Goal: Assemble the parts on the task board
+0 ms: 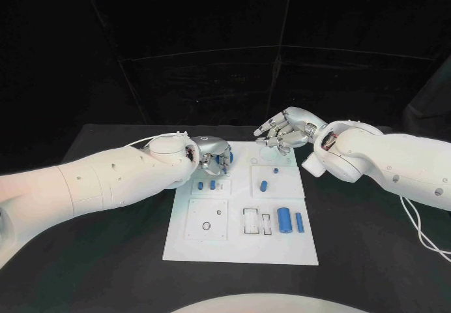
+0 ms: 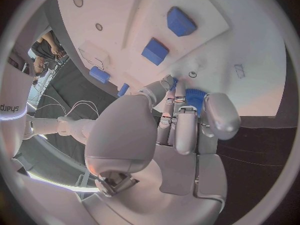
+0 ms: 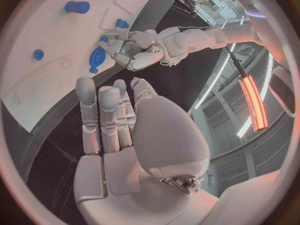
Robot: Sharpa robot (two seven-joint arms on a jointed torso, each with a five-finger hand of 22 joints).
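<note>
The white task board (image 1: 282, 251) lies in the middle of the table. My left hand (image 1: 212, 156) is over its far left corner, fingertips at a small blue part beside a blue ribbed round part (image 2: 195, 97), which the right wrist view also catches as the blue round part (image 3: 97, 57) beside the left hand (image 3: 134, 52). Whether the part touches the board I cannot tell. My right hand (image 1: 287, 130) hovers over the board's far edge, holding nothing, fingers stretched out (image 3: 109, 115). Loose blue parts lie on the board: a large cylinder (image 1: 284, 220), a slim one (image 1: 300, 223), a short one (image 1: 265, 185).
Two small blue blocks (image 1: 206, 185) sit just in front of the left hand, seen close as blue blocks (image 2: 155, 51). Two dark rings (image 1: 206, 226) lie in the board's near left square. A white cable (image 1: 414, 222) runs along the table's right side.
</note>
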